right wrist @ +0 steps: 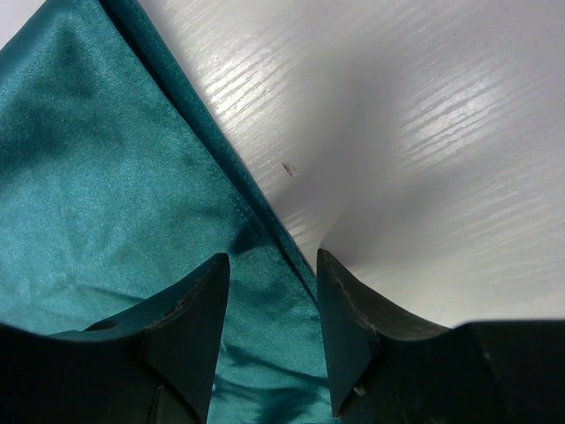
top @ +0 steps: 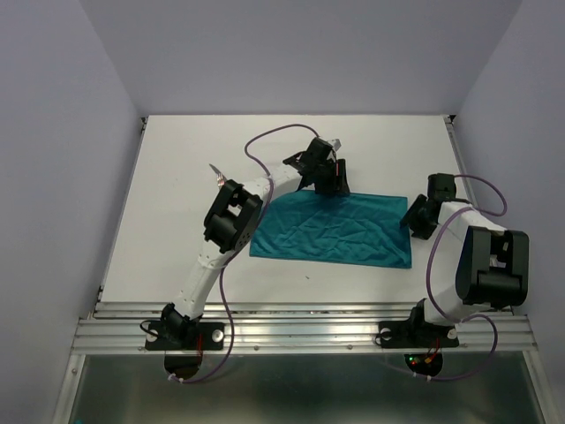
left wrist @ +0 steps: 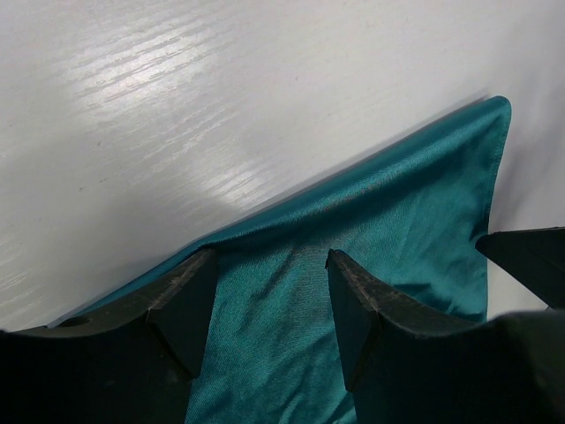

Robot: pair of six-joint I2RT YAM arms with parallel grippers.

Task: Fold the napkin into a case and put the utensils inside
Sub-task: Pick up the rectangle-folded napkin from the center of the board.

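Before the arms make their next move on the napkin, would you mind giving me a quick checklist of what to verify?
1. Napkin spread flat on the table: ok.
2. Left gripper open, fingers straddling the napkin's far edge: ok.
3. Right gripper open over the napkin's right edge about midway along it: ok.
4. Cloth pinched by either gripper: not ok, neither has closed on it.
5. Utensils out of the fold's way: cannot tell; only a silvery bit shows beside the left arm.
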